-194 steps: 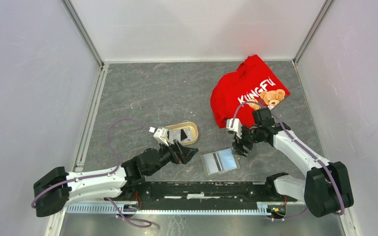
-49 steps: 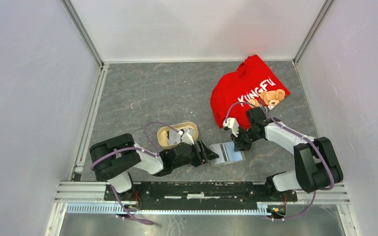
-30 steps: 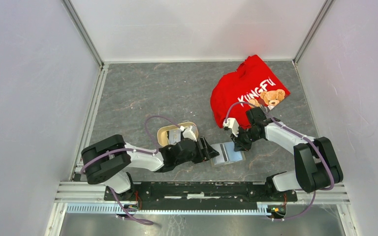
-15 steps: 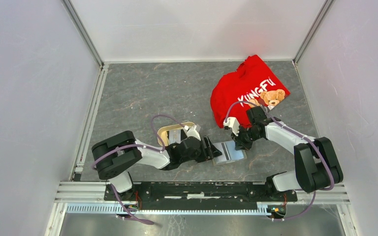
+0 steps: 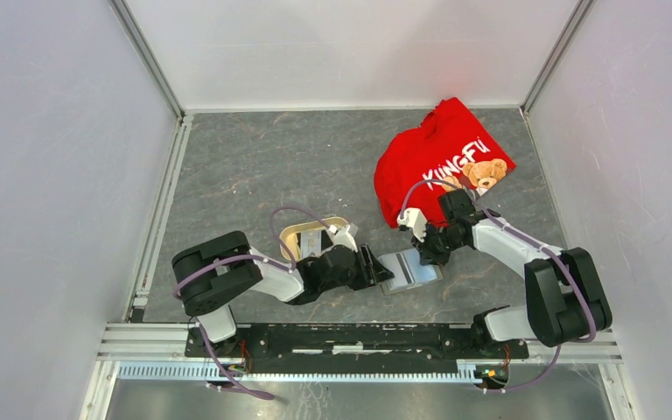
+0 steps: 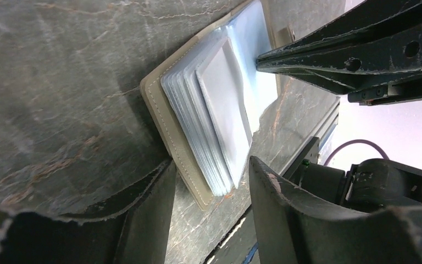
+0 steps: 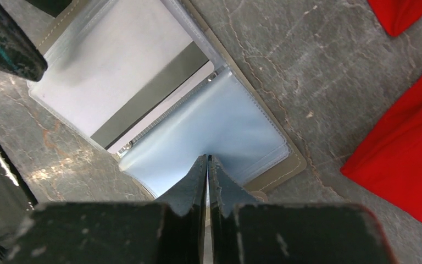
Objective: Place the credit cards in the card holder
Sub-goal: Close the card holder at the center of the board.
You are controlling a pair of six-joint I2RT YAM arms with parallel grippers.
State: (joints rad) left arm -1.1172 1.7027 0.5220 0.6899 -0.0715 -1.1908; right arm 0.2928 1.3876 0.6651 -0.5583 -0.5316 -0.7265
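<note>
The card holder (image 5: pixel 409 271) is laid open on the grey table (image 5: pixel 271 166), near the red shirt (image 5: pixel 442 157). The left gripper (image 6: pixel 211 181) is held spread, with the holder's corner seen between its fingers. The right gripper (image 7: pixel 207 165) is pressed together, its tips set on a clear pocket.
</note>
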